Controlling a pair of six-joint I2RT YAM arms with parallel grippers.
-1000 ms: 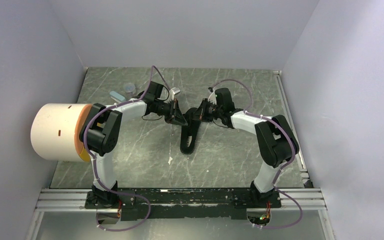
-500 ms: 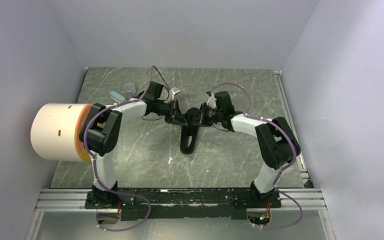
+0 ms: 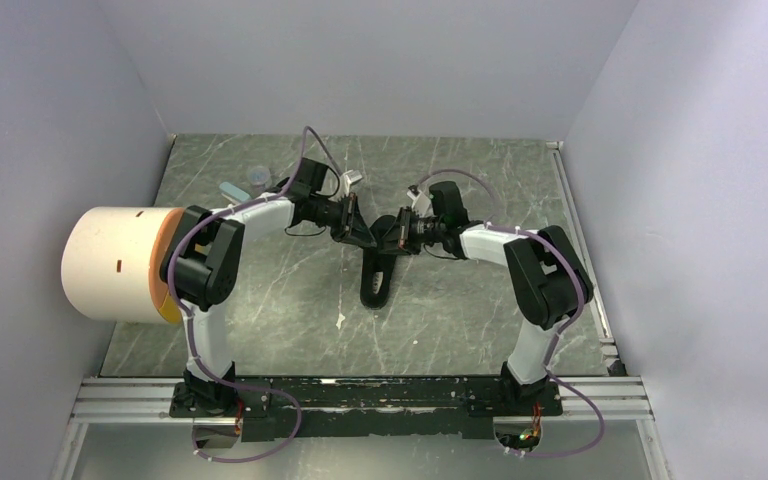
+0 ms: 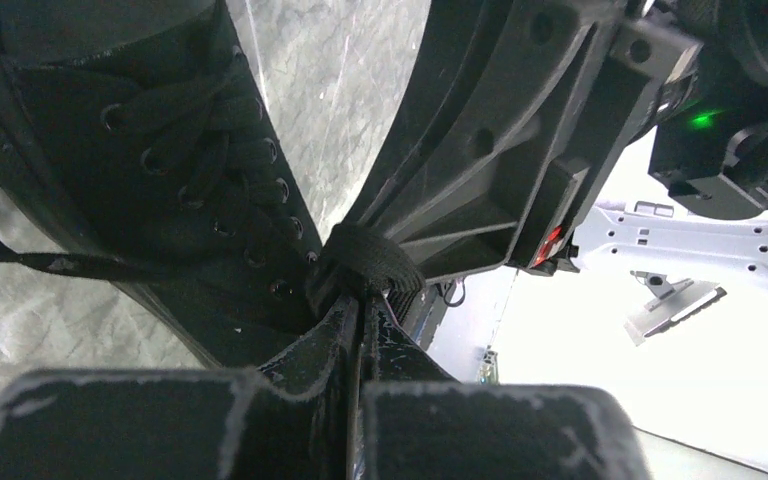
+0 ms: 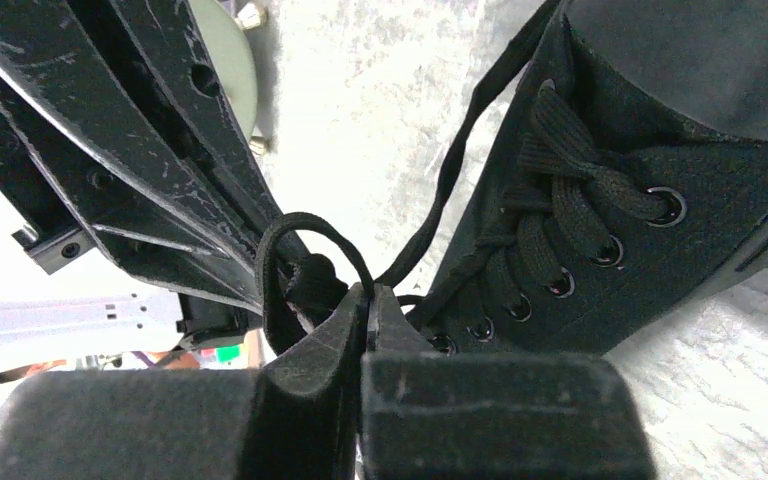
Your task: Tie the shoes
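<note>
While left fingers (image 4: 340,335) and right fingers (image 5: 385,320) pinch shoe laces (image 5: 310,235), a cylinder (image 3: 110,262) lies left.

Marbled table (image 3: 460,310) carries black shoe (image 3: 378,282)

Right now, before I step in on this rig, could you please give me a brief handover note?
Left end effector: shut on a bunched lace.
Right end effector: shut on a lace loop.
Both meet tip to tip at the far end of the shoe, which lies on the table.
Done: lace gripped on both sides, one loop formed.
Left to do: no finished bow shows; the loop likely needs drawing through and tightening.
</note>
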